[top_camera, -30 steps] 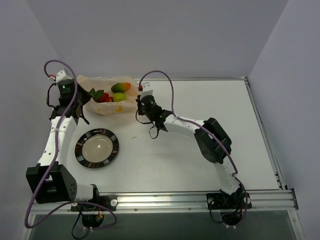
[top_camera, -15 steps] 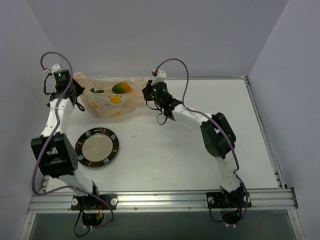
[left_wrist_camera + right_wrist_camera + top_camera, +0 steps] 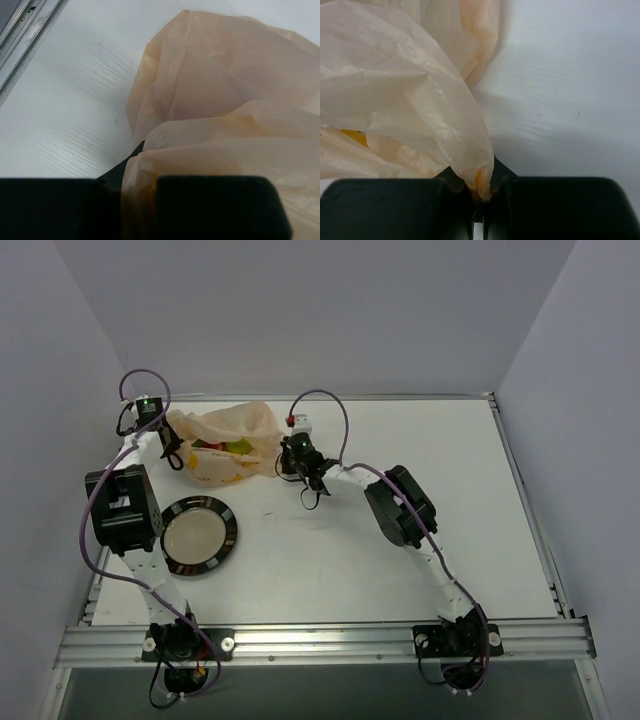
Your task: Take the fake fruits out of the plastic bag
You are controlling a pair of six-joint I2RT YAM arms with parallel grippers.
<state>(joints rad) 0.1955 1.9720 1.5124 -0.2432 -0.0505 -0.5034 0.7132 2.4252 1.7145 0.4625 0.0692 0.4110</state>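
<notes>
Holding the crinkly translucent peach plastic bag (image 3: 235,425) at both ends, your two arms reach into the far-left part of the white table (image 3: 420,440). Your left arm rises steeply from its base, folds at the black elbow block and brings the left gripper (image 3: 174,448) against the bag's left edge. Your right arm runs up and leftward from its base, bends at its own elbow block and stretches its forearm out low and long, so the right gripper (image 3: 282,464) meets the bag's right edge.

From the left wrist, the left gripper (image 3: 139,192) is closed down on a fold of the plastic bag (image 3: 225,100), the film squeezed between the black fingers (image 3: 215,205). From the right wrist, the right gripper (image 3: 480,192) is likewise clamped tight, with a thin twist of the bag (image 3: 395,100) caught between its fingers (image 3: 380,205).

The bag lies slumped on the table between the two grippers. From above, the small glossy plastic fruits (image 3: 236,447) show as green and red patches inside it. You cannot tell the single pieces apart.

A round black-rimmed plate (image 3: 231,530) sits on the table near the bag, on the side toward the bases, close beside your left arm.
</notes>
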